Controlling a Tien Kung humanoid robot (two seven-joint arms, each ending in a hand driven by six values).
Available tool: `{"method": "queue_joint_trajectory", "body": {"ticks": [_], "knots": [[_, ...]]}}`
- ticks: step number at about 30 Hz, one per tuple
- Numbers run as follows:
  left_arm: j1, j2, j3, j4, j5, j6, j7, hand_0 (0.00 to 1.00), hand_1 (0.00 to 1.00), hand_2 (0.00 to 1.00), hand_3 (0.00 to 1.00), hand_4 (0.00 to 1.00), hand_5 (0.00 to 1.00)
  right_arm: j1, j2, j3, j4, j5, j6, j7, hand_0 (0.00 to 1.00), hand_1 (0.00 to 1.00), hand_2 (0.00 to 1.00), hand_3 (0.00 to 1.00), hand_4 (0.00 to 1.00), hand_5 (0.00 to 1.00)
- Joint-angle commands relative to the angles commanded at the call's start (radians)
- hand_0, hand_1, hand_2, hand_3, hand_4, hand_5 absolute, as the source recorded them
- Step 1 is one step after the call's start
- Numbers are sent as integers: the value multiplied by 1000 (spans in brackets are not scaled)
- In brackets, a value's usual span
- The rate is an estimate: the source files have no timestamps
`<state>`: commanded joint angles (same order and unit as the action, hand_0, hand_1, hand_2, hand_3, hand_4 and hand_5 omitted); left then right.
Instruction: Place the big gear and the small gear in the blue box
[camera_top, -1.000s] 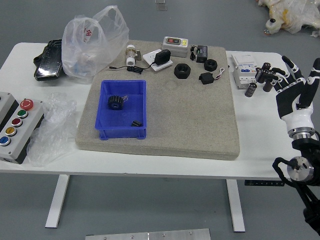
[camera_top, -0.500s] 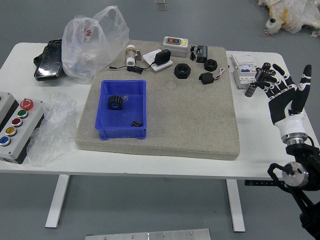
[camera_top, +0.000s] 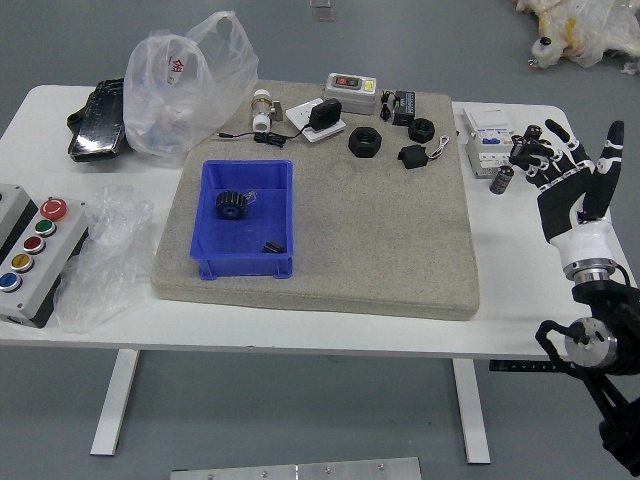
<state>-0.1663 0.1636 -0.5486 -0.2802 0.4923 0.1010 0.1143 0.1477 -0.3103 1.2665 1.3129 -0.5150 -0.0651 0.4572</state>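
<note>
Since the big gear (camera_top: 231, 205) and the small gear (camera_top: 273, 247) both lie inside the blue box (camera_top: 242, 266), the job looks done; the right hand (camera_top: 566, 200) is open and empty, well away from them.

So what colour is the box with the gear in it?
The box is blue, best seen in the head view.

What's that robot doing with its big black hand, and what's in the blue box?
Nothing is being held just now. The robot's right hand is open, with its fingers spread, at the right side of the table. The left arm is out of view. The big gear is inside the blue box, and so is a smaller black piece that looks like the small gear. So the gear job looks done.
</note>
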Motion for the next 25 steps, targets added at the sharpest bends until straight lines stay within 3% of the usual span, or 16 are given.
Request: {"method": "queue_joint_trajectory", "body": {"ticks": [25], "knots": [[-29, 26, -37, -4, 66, -12, 25, 697, 582, 585, 752, 679, 302, 24, -8, 12, -6, -4, -10, -7, 557, 411, 439, 649, 998, 998]]}}
